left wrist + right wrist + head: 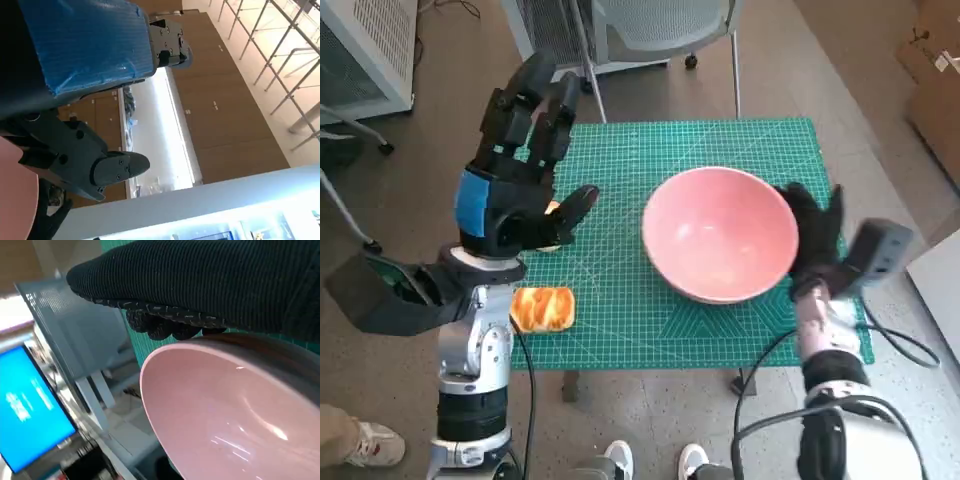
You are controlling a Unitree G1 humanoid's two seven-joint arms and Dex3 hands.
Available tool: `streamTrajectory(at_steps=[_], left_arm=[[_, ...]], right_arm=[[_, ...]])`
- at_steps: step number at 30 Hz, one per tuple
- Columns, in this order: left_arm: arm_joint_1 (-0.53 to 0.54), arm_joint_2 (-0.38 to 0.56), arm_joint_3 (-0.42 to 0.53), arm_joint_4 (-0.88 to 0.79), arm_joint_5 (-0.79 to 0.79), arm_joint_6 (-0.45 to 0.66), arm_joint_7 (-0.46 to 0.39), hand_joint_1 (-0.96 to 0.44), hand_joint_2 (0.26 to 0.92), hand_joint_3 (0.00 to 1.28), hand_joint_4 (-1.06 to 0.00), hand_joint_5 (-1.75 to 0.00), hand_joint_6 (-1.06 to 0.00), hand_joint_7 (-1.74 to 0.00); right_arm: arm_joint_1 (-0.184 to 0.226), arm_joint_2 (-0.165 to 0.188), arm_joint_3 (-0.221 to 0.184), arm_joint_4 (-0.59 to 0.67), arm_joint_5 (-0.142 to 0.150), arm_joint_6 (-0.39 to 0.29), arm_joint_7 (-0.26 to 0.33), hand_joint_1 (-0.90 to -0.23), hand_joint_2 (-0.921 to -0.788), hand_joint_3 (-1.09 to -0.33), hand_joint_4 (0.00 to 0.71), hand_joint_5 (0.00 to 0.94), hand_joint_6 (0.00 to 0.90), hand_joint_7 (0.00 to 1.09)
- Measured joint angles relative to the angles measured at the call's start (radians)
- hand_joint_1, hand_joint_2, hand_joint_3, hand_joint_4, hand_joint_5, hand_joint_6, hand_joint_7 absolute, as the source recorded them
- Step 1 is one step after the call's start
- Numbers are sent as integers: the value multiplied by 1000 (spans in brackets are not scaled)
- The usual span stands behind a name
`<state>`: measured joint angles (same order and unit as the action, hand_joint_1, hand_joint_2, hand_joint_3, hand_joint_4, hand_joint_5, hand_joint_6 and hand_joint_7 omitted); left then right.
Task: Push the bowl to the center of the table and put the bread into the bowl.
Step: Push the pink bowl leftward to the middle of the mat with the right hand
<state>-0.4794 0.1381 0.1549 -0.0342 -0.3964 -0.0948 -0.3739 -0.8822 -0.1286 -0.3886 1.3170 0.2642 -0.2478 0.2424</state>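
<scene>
Round pink bowl (720,235) with a smooth, glossy inside and a thin rim, standing on the green mat (620,300) right of the table's middle, tipped a little toward the left. Nothing inside the bowl; only light reflections on the wall, clearer in the right wrist view (230,415). Mat flat, printed with a fine grid of pale lines.

Right hand (817,235) in ribbed knitted glove, laid against the right outer wall of the bowl, fingers spread and pointing far. In the right wrist view the glove (200,285) lies along the rim, touching it; fingertips plainly visible there.

Bread (542,308) near the left near corner of the mat, golden brown with a shiny crust and soft lobed shape, well apart from the bowl. A second small piece of something yellowish just under the left hand, mostly hidden; cannot tell what.

Left hand (520,150) of hard black plastic with blue tape on the back, raised over the left side of the mat, fingers stretched out and apart, holding nothing. Same in the left wrist view (85,60).
</scene>
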Motion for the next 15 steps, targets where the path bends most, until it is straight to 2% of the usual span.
streamTrajectory(at_steps=[7,15], left_arm=[[22,9,1,-28,4,0,12,-196,607,649,-17,-8,1,-455],[40,13,5,-30,5,0,20,-202,621,622,-23,-10,1,-462]], right_arm=[[-39,35,22,-5,-33,-1,-5,-583,-921,-786,237,18,351,14],[-65,69,39,-7,-46,-1,-10,-578,-921,-801,223,7,345,11]])
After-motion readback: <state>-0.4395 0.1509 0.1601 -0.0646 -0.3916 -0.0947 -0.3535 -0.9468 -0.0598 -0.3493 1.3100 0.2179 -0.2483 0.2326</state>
